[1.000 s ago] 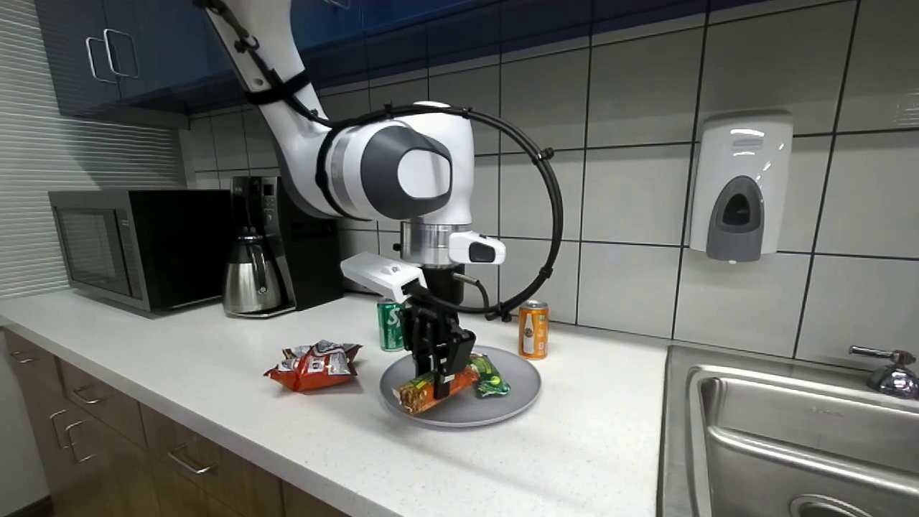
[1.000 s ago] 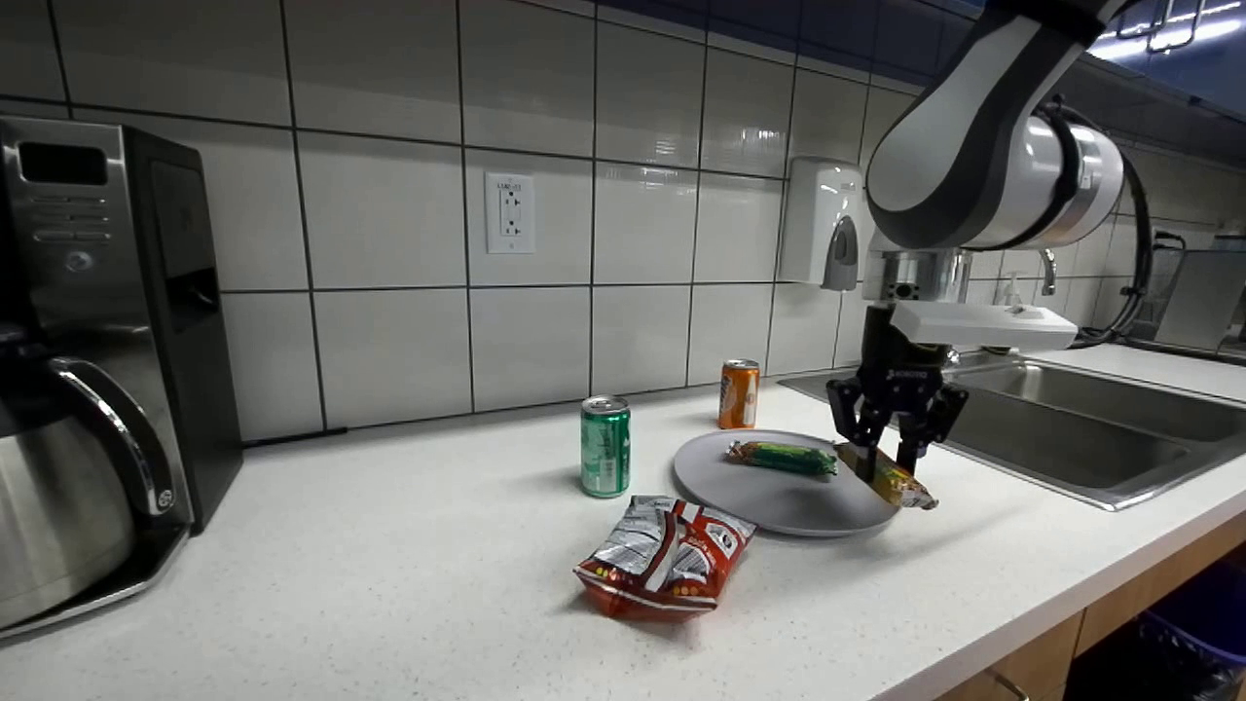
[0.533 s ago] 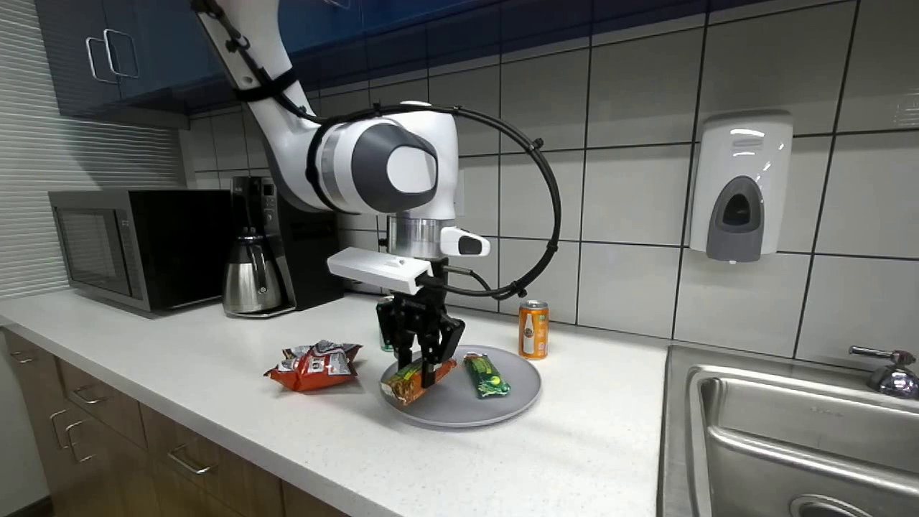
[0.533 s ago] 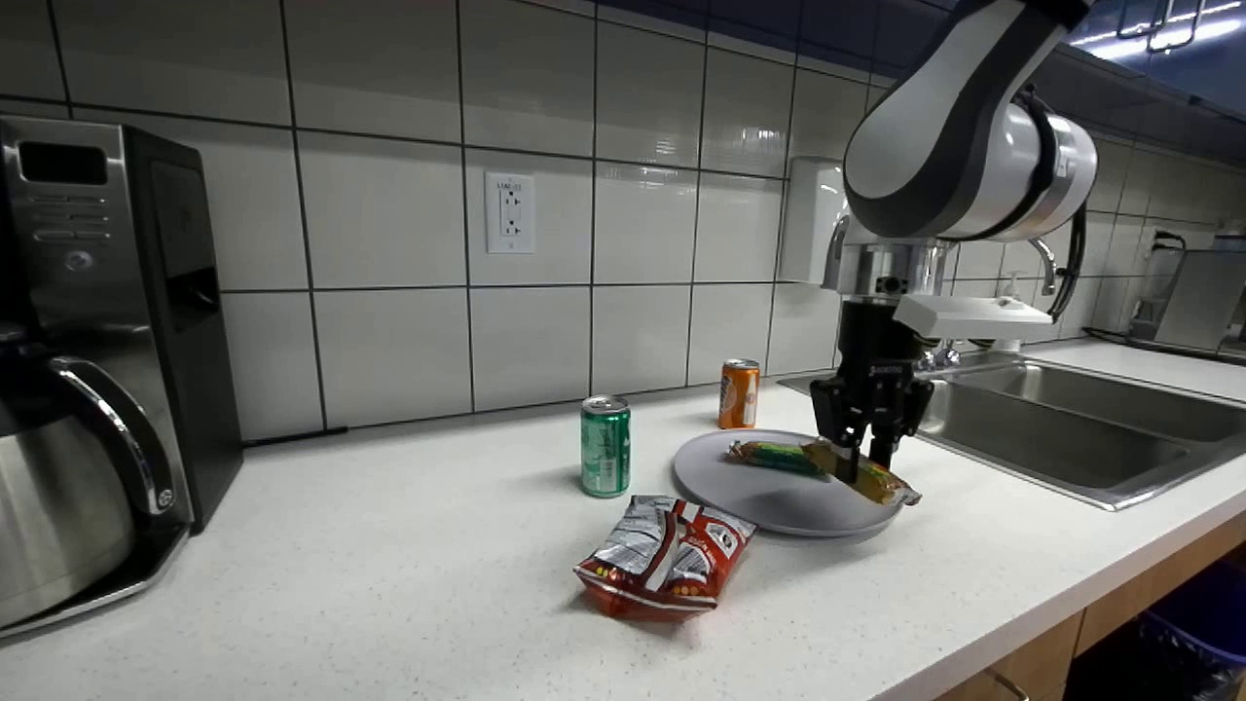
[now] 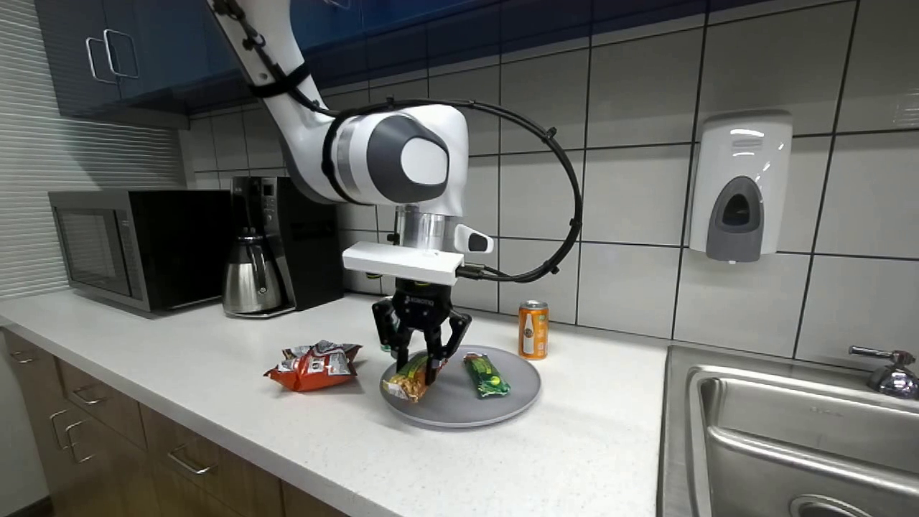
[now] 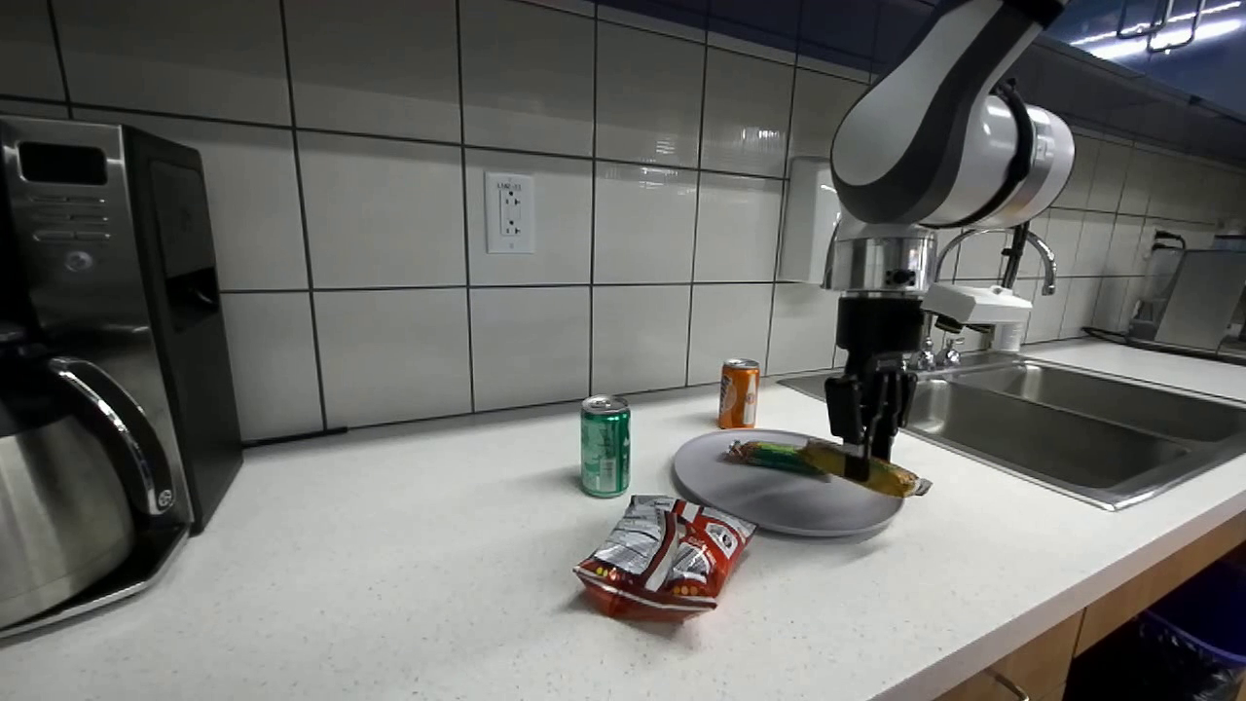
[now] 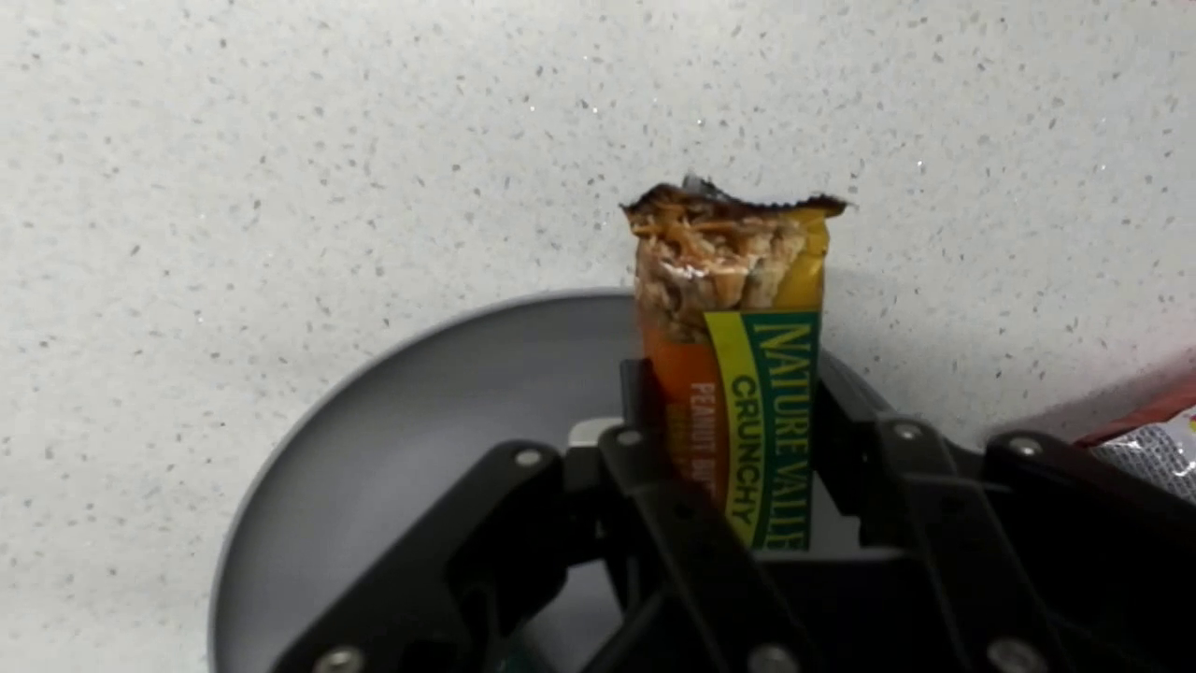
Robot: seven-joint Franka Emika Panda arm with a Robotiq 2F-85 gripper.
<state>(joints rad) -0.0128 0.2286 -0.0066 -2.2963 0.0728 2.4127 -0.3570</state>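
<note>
"Pale tiled wall (image 5: 632, 187) at the back, long white table (image 5: 574, 438) running along it. What has the hand (image 5: 416, 370) on that white arm (image 5: 309, 158) got hold of?"

"It's clasping a bar (image 7: 733, 374) in an orange, yellow and green wrapper, fingers (image 7: 841, 435) along the two long sides. Looking down, you can read 'Crunchy' on it."

"And where is that bar, exactly?"

"Over the grey plate (image 5: 459, 406), on the side away from the wall. From above, one end reaches past the rim."

"Touching the plate, or held off it?"

"Can't tell from where I stand."

"Is that another one on there?"

"Yes, a green bar (image 5: 486, 375), lying flat, apart from the one in the hand."

"What stands around the plate?"

"An orange can (image 5: 533, 329), upright behind it, near the wall. There's a green can (image 6: 605, 446) standing too, over towards the coffee maker (image 5: 312, 251). And a red and silver bag (image 5: 316, 368) lies near the plate, not touching it, closer to the front edge than the green can."

"And further out?"

"That coffee maker holds a steel pot (image 5: 253, 280), and there's a microwave (image 5: 143, 248) past it. The opposite way, a steel sink (image 5: 790, 416) is let into the table, with a tap (image 5: 894, 377) behind, and a white soap dispenser (image 5: 744, 165) hangs on the wall. You'll spot a socket (image 6: 510, 212) in it too."

"And above and below?"

"Blue cupboards (image 5: 165, 57) up over the tiled wall, brown drawers (image 5: 222, 474) along the front under the table."
</note>
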